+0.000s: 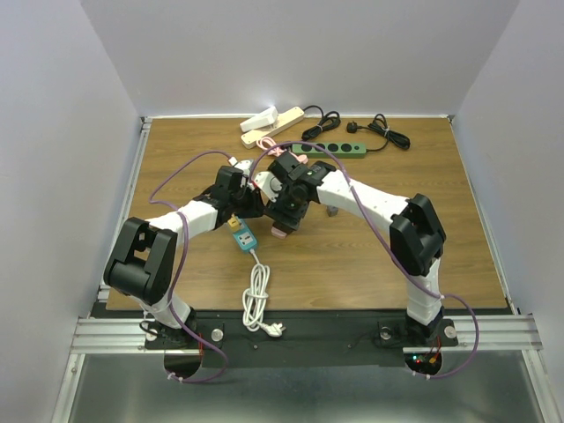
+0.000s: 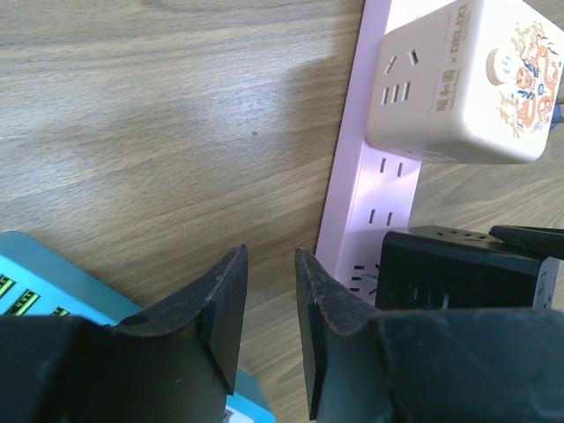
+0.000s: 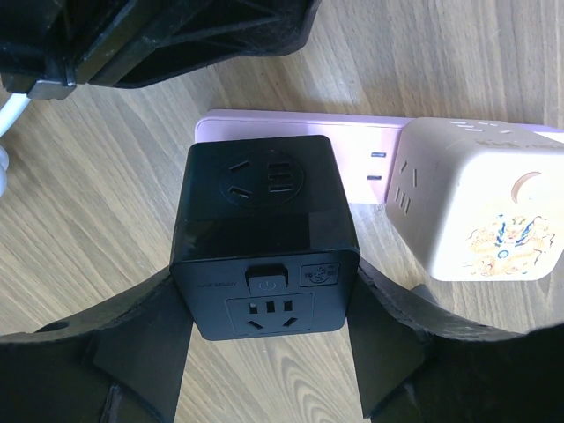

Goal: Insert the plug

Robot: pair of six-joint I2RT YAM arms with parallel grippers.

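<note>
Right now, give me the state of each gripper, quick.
Left gripper: open a little, holding nothing.
Right gripper: closed on the black cube adapter.

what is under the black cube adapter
The pink power strip lies under the black cube adapter that the right end effector grips. The cube covers its pins and the socket below.

**Left arm** [image 1: 201,214], **right arm** [image 1: 366,201]: white rounded links with bulky black joint housings.
**Purple cable** [image 1: 174,264]: one along each arm, hanging in loose loops.
**White base column** [image 1: 426,304]: one per arm. Small red lights [image 1: 422,357] show below the right one.
**Left gripper** [image 2: 269,264]: two matte black angular fingers [image 2: 167,348] with flat inner pads [image 2: 214,330].
**Right gripper** [image 3: 264,278]: the same black moulded fingers, broad and faceted.
</note>
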